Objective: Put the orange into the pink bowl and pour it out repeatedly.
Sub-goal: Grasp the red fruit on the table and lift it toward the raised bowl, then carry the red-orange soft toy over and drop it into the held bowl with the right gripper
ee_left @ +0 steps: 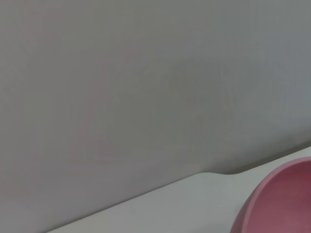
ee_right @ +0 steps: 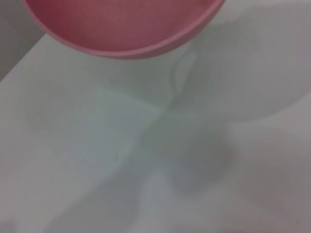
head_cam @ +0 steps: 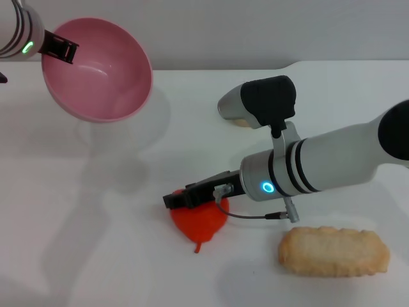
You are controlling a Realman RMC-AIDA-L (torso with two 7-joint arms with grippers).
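Observation:
The orange (head_cam: 203, 222) lies on the white table (head_cam: 96, 256) near the front middle, its thin stem pointing toward me. My right gripper (head_cam: 176, 199) reaches in low from the right and rests across the top of the orange, touching it. My left gripper (head_cam: 61, 49) is at the far left, shut on the rim of the pink bowl (head_cam: 96, 70). It holds the bowl in the air, tipped so that the empty inside faces me. The bowl's edge also shows in the left wrist view (ee_left: 282, 204) and the right wrist view (ee_right: 121, 24).
A beige ridged bun (head_cam: 333, 251) lies at the front right, close to the right arm. A rounded grey-beige object (head_cam: 231, 109) sits behind the right wrist, partly hidden. A grey wall (ee_left: 146, 73) stands behind the table's far edge.

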